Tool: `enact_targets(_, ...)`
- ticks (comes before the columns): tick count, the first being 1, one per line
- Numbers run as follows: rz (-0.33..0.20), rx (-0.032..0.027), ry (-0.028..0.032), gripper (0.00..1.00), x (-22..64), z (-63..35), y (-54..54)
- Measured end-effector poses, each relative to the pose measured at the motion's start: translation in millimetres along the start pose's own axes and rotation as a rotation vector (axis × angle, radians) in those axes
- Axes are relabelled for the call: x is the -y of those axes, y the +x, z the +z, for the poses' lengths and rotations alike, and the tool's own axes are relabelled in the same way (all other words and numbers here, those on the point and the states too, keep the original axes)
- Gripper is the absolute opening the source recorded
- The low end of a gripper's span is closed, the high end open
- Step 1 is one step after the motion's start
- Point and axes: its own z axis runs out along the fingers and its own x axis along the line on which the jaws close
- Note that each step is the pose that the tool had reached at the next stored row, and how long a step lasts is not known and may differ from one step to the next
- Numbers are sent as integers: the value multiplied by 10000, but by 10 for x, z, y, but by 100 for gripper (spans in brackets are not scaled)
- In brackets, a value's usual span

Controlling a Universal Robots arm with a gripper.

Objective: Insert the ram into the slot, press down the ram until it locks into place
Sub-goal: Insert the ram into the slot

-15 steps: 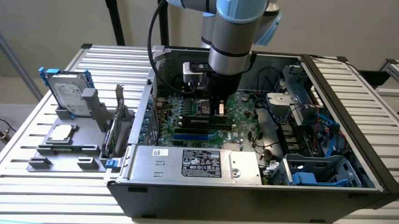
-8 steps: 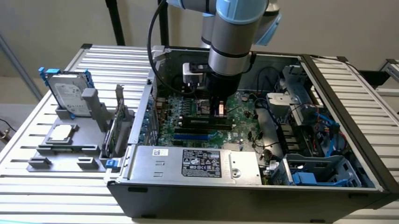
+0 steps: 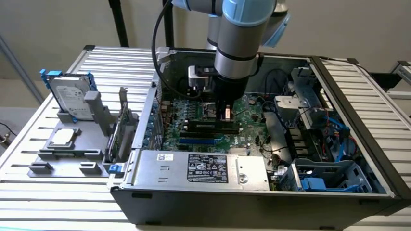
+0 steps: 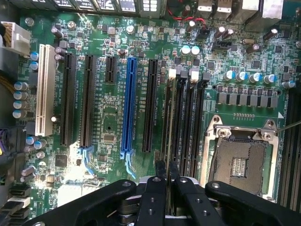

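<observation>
Green ram (image 4: 166,117) stands on edge, its length running along the black slot (image 4: 175,108) on the motherboard (image 4: 108,117). It sits straight beneath the gripper (image 4: 167,165), whose fingers pinch its top edge.

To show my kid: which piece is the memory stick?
Inside the open computer case, find the green motherboard, then the black slots beside the silver processor socket. The ram is the thin strip edge-on in the gripper; neighbouring slots stand empty.
</observation>
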Motion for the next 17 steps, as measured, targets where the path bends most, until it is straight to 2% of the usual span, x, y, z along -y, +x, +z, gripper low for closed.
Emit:
enact_targets(10, 0, 0, 2, 13, 1, 29, 0)
enact_targets(12, 0, -2, 0, 15, 1, 30, 1)
enact_targets(13, -1, -1, -1, 22, 1, 30, 1)
enact_targets(14, 0, -1, 0, 22, 1, 28, 0)
enact_targets(17, 2, 3, -4, 22, -2, -39, 0)
